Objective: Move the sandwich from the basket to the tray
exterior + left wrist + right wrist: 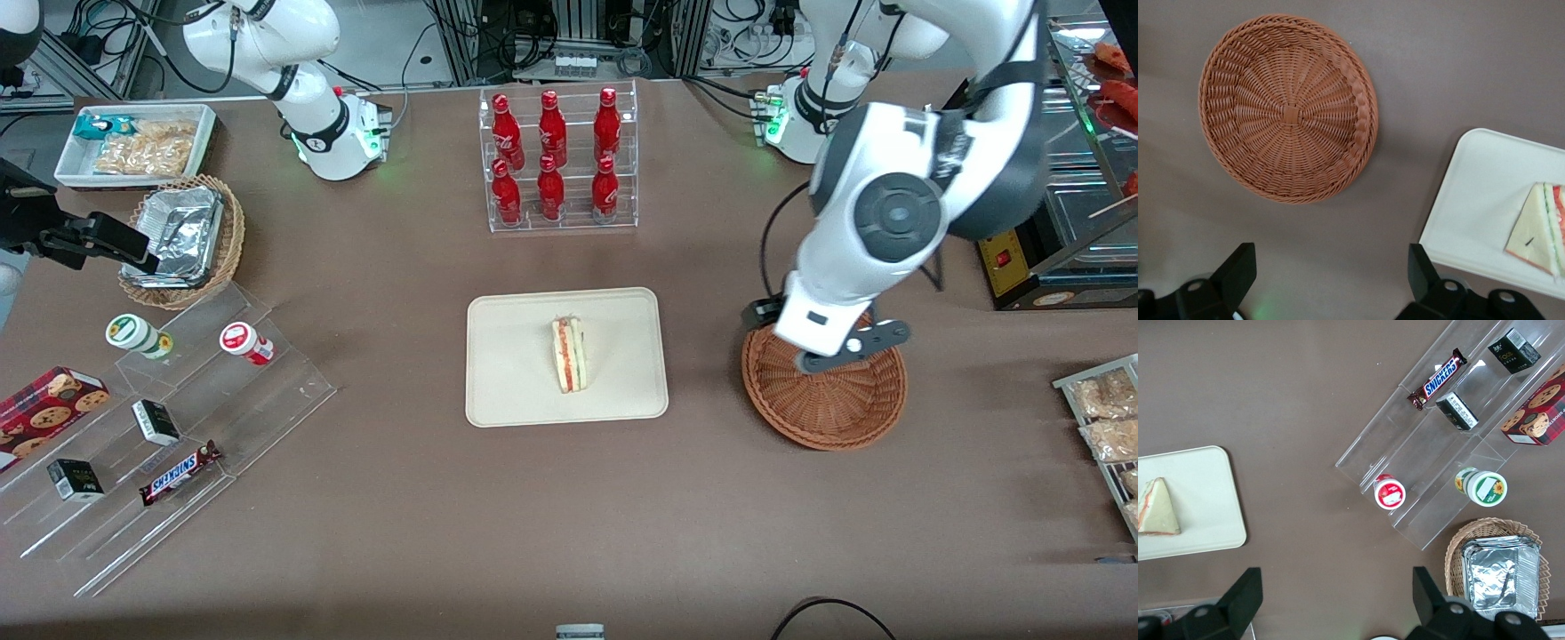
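Front view shows the sandwich (569, 355) lying on the tray (507, 391) at the middle of the desk (400, 533), cut edge up, with red and green filling visible. Beside the tray, toward the working arm's end, sits the basket (831, 418), holding nothing. Above the basket hangs the hand (822, 342); the left wrist view shows its fingers (1238, 270) spread wide apart and gripping nothing.
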`<act>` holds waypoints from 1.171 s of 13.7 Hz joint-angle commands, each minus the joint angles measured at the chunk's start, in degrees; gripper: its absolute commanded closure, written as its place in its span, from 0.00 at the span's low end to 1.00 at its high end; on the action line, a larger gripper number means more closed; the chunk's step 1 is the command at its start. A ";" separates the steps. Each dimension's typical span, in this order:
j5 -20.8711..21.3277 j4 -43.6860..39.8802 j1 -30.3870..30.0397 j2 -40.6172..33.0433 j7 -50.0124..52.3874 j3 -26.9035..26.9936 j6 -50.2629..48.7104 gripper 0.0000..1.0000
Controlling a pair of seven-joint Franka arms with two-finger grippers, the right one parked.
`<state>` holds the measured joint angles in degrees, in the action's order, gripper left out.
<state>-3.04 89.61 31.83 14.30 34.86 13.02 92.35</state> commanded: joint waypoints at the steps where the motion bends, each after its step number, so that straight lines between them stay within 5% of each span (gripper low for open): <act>1: 0.75 1.45 -7.29 -3.22 -5.14 -6.41 -2.43 0.00; 8: 4.62 1.80 -34.44 -8.58 -16.12 -27.77 -8.84 0.00; 16: 3.92 1.01 -38.76 -15.52 -28.00 -24.45 -13.25 0.00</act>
<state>1.03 89.72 -4.97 1.52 9.96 -11.61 80.12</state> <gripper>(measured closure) 0.000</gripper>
